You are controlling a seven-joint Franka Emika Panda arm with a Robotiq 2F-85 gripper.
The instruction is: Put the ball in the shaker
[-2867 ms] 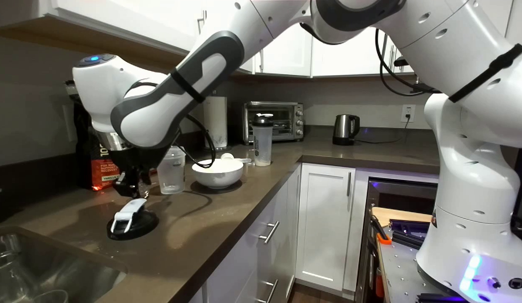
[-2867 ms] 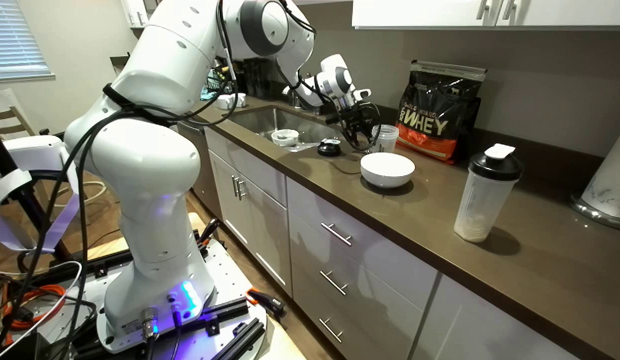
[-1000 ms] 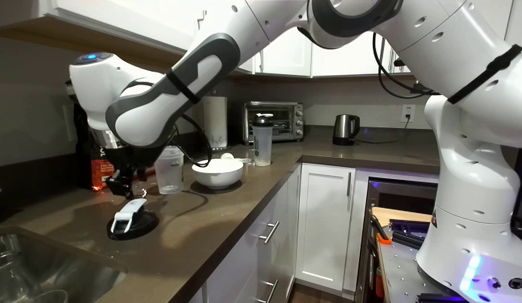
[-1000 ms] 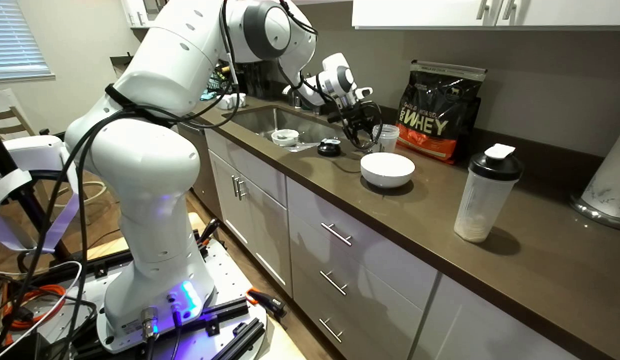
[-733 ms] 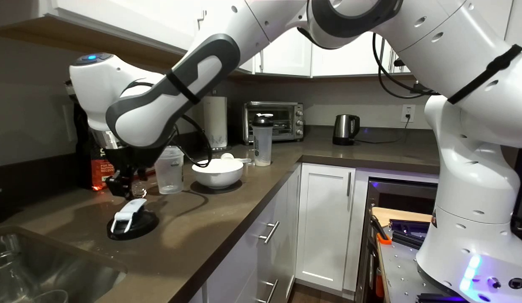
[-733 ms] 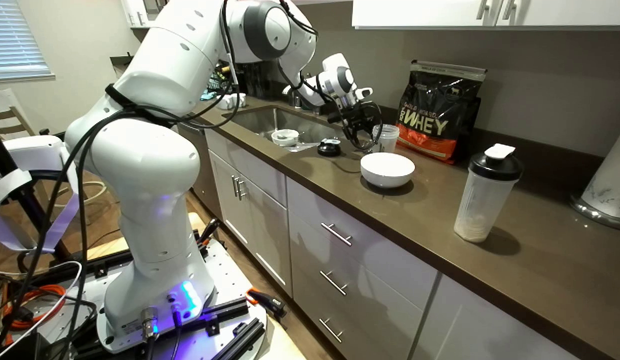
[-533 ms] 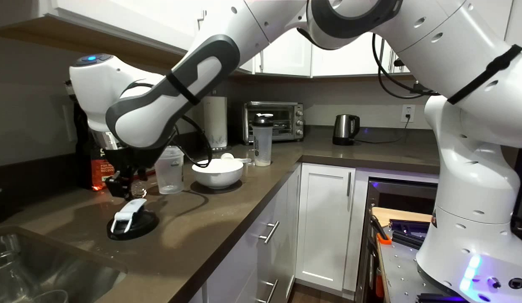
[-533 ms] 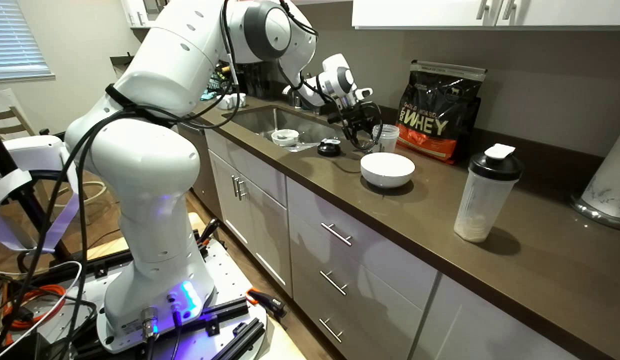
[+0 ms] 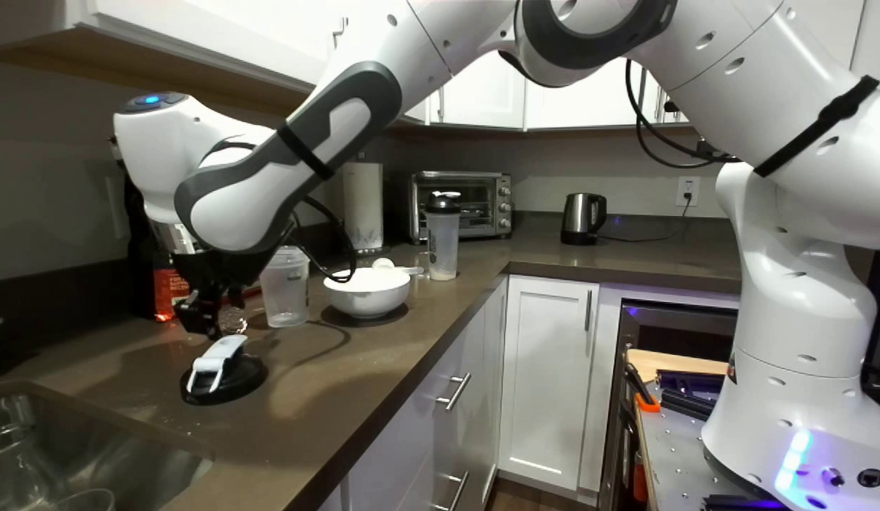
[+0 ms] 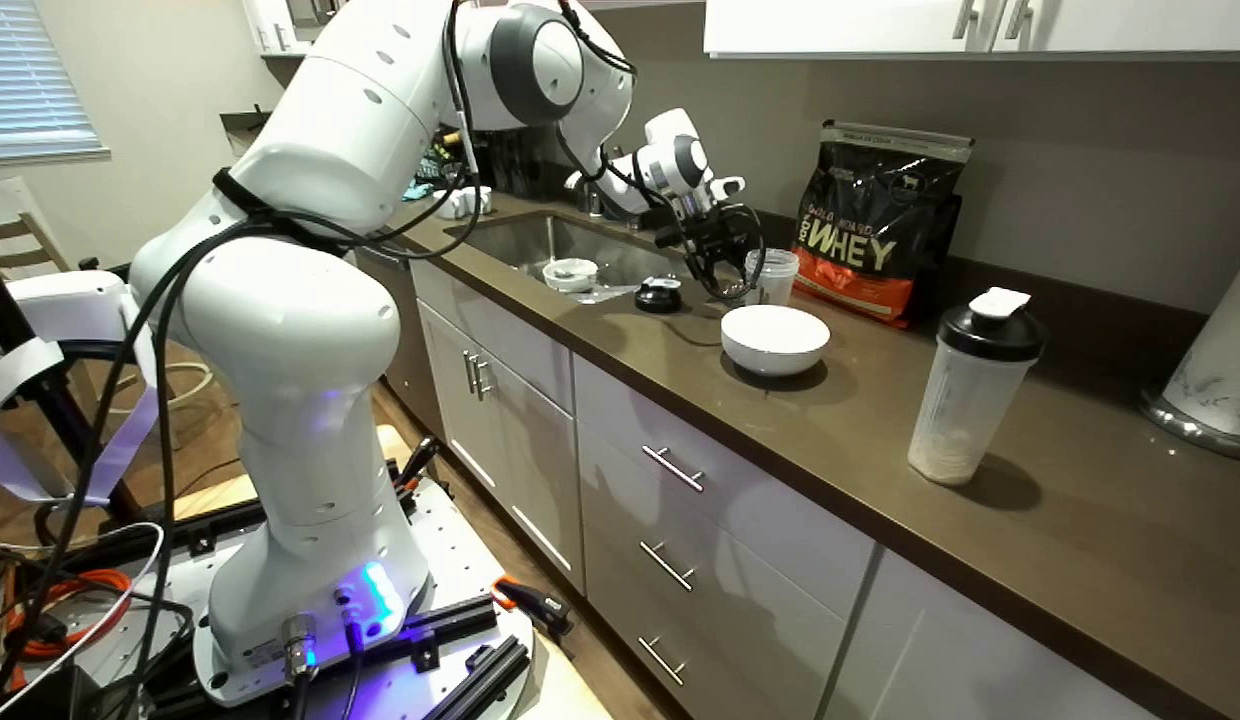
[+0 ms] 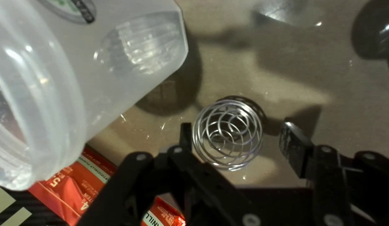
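The ball is a silver wire coil ball point(image 11: 227, 135) on the brown counter. It shows small in an exterior view point(image 9: 234, 321). My gripper point(image 11: 237, 131) is open with the ball between its fingers. The left finger is close to the ball; a gap separates it from the right finger. The gripper shows low over the counter in both exterior views point(image 9: 216, 312) point(image 10: 720, 275). The shaker, a translucent tumbler, stands upright and open beside the gripper in both exterior views point(image 9: 285, 287) point(image 10: 775, 277). It fills the wrist view's upper left point(image 11: 128, 53).
A black lid with a white flap point(image 9: 226, 369) lies near the sink point(image 9: 106, 461). A white bowl point(image 9: 369, 292) stands past the shaker. A dark-topped bottle point(image 9: 443, 238) stands farther along. The whey bag point(image 10: 870, 225) stands behind the shaker against the wall.
Over about three seconds my gripper has shifted slightly left in an exterior view, and the ball shows more clearly beside the fingers. The shaker sits very slightly farther left there. Little differs in the last second.
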